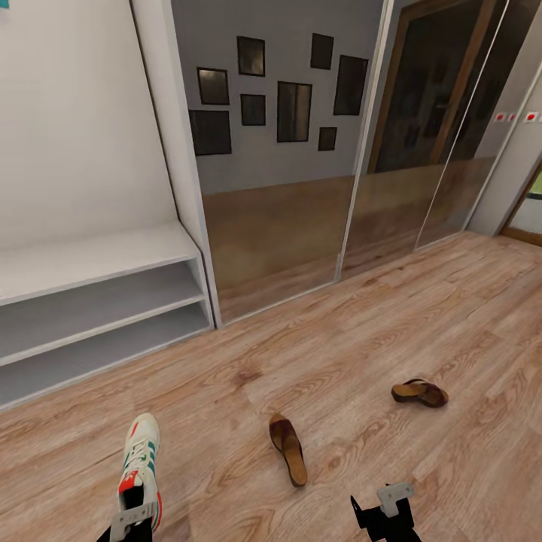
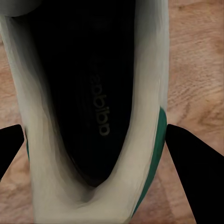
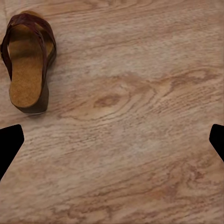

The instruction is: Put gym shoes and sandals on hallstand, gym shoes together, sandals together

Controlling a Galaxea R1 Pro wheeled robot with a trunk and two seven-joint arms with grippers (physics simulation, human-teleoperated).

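One gym shoe (image 1: 141,459), cream-white with green stripes and a red tongue tab, lies on the corridor floor (image 1: 354,331) at the lower left. My left gripper (image 1: 134,521) hangs over its heel; the left wrist view looks down into the dark opening of the gym shoe (image 2: 98,93), and the left gripper (image 2: 95,128) is closed on the shoe with a finger on each side. Two brown sandals lie on the floor, one sandal (image 1: 288,448) in the middle and the other sandal (image 1: 420,392) to the right. My right gripper (image 1: 384,512) is open and empty above bare floor, a sandal (image 3: 28,60) ahead of it.
The pale grey hallstand (image 1: 98,256) stands against the wall at the left, its bench top and two open shelf rows bare. Mirrored sliding wardrobe doors (image 1: 278,196) run along the back. A doorway (image 1: 527,211) opens at the far right.
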